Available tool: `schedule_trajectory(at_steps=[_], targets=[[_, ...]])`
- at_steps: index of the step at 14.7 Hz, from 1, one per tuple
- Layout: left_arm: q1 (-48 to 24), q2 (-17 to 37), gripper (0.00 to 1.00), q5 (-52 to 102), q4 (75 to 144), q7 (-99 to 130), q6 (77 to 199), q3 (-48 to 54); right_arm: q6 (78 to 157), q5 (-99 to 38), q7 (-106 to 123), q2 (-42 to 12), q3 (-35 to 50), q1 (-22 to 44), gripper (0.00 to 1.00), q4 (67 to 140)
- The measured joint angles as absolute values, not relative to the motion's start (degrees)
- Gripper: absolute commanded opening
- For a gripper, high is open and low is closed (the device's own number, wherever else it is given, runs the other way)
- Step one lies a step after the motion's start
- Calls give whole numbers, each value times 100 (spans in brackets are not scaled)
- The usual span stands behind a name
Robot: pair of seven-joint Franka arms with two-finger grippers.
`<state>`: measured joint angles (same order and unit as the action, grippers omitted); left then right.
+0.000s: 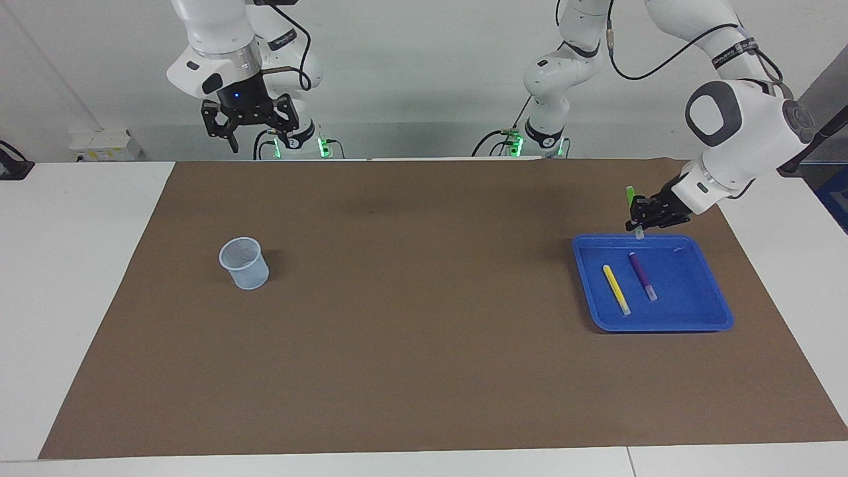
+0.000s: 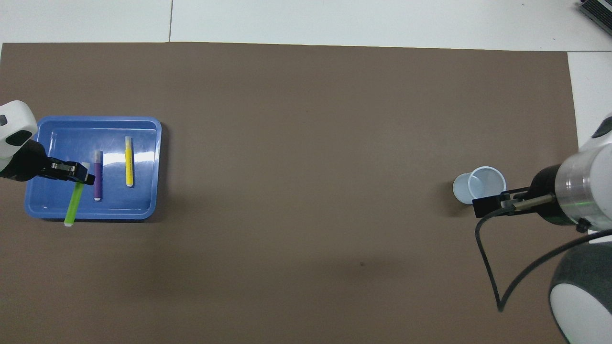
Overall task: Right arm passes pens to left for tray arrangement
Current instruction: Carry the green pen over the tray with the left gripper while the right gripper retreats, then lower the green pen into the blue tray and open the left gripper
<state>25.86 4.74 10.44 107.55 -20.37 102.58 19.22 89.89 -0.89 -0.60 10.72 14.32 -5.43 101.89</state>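
Over the tray (image 1: pixel 719 311), left hand (image 1: pixel 641 218) grips the green pen (image 1: pixel 630 195); yellow pen (image 1: pixel 615 289) and purple pen (image 1: pixel 642 276) lie inside; right hand (image 1: pixel 249 126) waits, open, empty.

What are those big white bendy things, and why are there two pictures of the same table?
Those are two robot arms. Each ends in a gripper, a hand with two fingers. One picture is taken from across the table, looking at the robots. The other is taken from high above the robots, looking down, so everything appears turned around.

On the brown mat sits a blue tray, at the left arm's end of the table. A yellow pen and a purple pen lie in it, side by side. At the right arm's end stands a small pale cup.

The left gripper is shut on a green pen, held up over the tray's edge nearest the robots. The right gripper is open and holds nothing; that arm waits, raised high at its own end.
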Motion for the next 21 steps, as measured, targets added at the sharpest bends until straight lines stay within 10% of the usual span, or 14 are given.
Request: schedule_trajectory(at_steps=[7,21], targets=[[2913,729,0,661,10759,-2151,10637,1917,8938,-85,-46,247,288,372,100,9343],[3229,1466,0,259,10768,-2161,11826,1785,9028,-72,-46,341,253,404,100,9433]])
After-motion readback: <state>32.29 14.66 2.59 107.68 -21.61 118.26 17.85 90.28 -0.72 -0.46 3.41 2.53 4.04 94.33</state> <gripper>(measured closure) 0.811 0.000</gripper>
